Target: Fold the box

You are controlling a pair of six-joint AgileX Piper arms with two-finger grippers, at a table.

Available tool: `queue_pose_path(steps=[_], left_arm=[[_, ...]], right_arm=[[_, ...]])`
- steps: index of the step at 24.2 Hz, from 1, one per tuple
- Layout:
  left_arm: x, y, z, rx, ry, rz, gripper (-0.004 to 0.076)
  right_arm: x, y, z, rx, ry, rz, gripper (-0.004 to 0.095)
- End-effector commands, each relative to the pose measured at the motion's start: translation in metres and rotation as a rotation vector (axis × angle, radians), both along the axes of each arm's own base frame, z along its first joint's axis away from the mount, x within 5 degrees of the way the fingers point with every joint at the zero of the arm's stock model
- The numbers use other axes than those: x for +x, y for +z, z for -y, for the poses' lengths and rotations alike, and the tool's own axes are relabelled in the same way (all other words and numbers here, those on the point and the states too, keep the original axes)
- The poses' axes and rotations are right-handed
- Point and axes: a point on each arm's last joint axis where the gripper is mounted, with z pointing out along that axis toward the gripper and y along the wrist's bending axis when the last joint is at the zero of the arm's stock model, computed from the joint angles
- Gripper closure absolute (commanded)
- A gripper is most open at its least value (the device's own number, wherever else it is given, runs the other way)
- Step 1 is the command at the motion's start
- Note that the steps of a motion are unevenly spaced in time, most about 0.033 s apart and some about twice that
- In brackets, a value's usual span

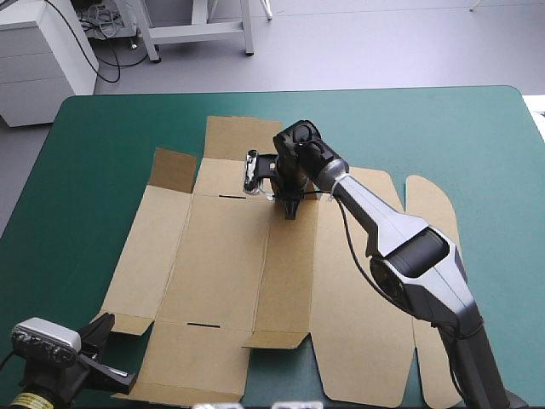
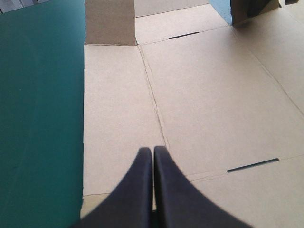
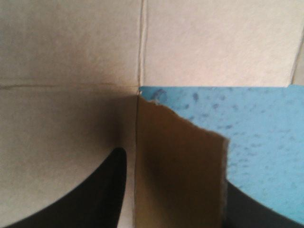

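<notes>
The brown box (image 1: 230, 273) lies as a flat cut sheet across the teal-green table (image 1: 102, 128). My right gripper (image 1: 289, 203) points down at the sheet's far middle. In the right wrist view its black fingers (image 3: 95, 190) stand apart, open, and a small raised flap (image 3: 178, 166) of the box rises between them. My left gripper (image 1: 106, 336) is at the sheet's near left corner. Its fingers (image 2: 153, 156) are shut in a point over the left panel (image 2: 118, 109), holding nothing. At the far left corner a flap (image 2: 109, 21) stands up.
Bare teal-green cover (image 2: 38, 118) runs along the left of the box. Two slots (image 2: 252, 165) are cut in the sheet's fold lines. The right arm (image 1: 400, 247) stretches over the box's right panels.
</notes>
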Motion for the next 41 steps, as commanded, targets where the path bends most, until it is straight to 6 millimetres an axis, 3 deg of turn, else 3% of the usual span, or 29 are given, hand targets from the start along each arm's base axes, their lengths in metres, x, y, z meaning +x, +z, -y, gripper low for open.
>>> queue_pose_path(steps=[1, 5, 9, 12, 14, 17, 19, 22, 26, 37, 41], left_arm=[[0.001, 0.016, 0.001, -0.040, 0.008, 0.086, 0.0732], [0.001, 0.016, 0.001, -0.040, 0.008, 0.086, 0.0732], [0.001, 0.016, 0.001, -0.042, 0.008, 0.086, 0.0732], [0.001, 0.016, 0.001, -0.042, 0.008, 0.086, 0.0732], [0.001, 0.016, 0.001, -0.042, 0.008, 0.086, 0.0732], [0.001, 0.016, 0.001, -0.042, 0.008, 0.086, 0.0732], [0.001, 0.016, 0.001, -0.042, 0.008, 0.086, 0.0732], [0.001, 0.016, 0.001, -0.042, 0.008, 0.086, 0.0732], [0.001, 0.016, 0.001, -0.042, 0.008, 0.086, 0.0732], [0.000, 0.016, 0.004, -0.103, -0.010, 0.074, 0.0732], [0.000, 0.016, 0.004, -0.103, -0.010, 0.074, 0.0732]], right_arm=[[-0.003, 0.058, 0.003, 0.090, -0.014, 0.161, 0.0397], [-0.003, 0.092, 0.004, 0.180, -0.073, 0.238, 0.0392], [-0.018, 0.150, 0.016, 0.351, -0.243, 0.303, 0.0392], [-0.048, 0.204, 0.034, 0.505, -0.321, 0.351, 0.0409], [-0.072, 0.236, 0.050, 0.595, -0.377, 0.377, 0.0527], [-0.124, 0.284, 0.086, 0.743, -0.470, 0.389, 0.0873], [-0.159, 0.301, 0.110, 0.781, -0.492, 0.391, 0.0919], [-0.213, 0.299, 0.147, 0.754, -0.499, 0.372, 0.0919], [-0.248, 0.277, 0.172, 0.736, -0.543, 0.321, 0.0919], [-0.319, 0.181, 0.220, 0.809, -0.669, 0.249, 0.0920], [-0.338, 0.135, 0.233, 0.797, -0.689, 0.225, 0.0919]])
